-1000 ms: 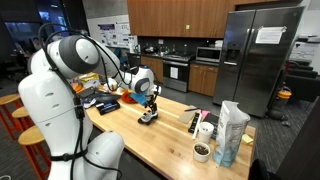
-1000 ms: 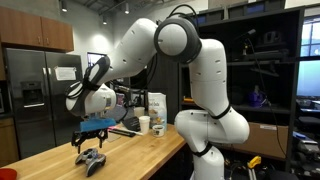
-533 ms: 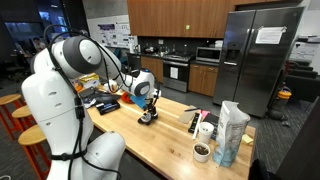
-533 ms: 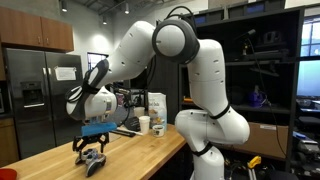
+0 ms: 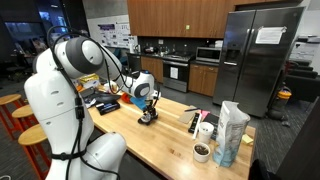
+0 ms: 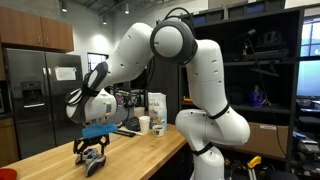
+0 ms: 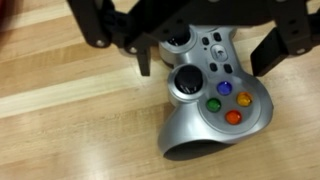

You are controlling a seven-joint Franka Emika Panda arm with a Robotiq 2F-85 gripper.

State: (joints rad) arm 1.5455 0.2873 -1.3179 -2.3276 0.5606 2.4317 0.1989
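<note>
In the wrist view the bare wood of the table (image 7: 60,120) fills the left, and beside it the silver game controller (image 7: 215,115) lies flat, its black stick (image 7: 187,83) and 4 coloured buttons (image 7: 228,102) facing up. The gripper (image 7: 205,62) stands over the controller's upper part with the jaws wide apart, 1 dark finger (image 7: 272,48) on each side, clamped on nothing. In an exterior view a white bag (image 5: 232,133) stands well apart to the right on the same table.
</note>
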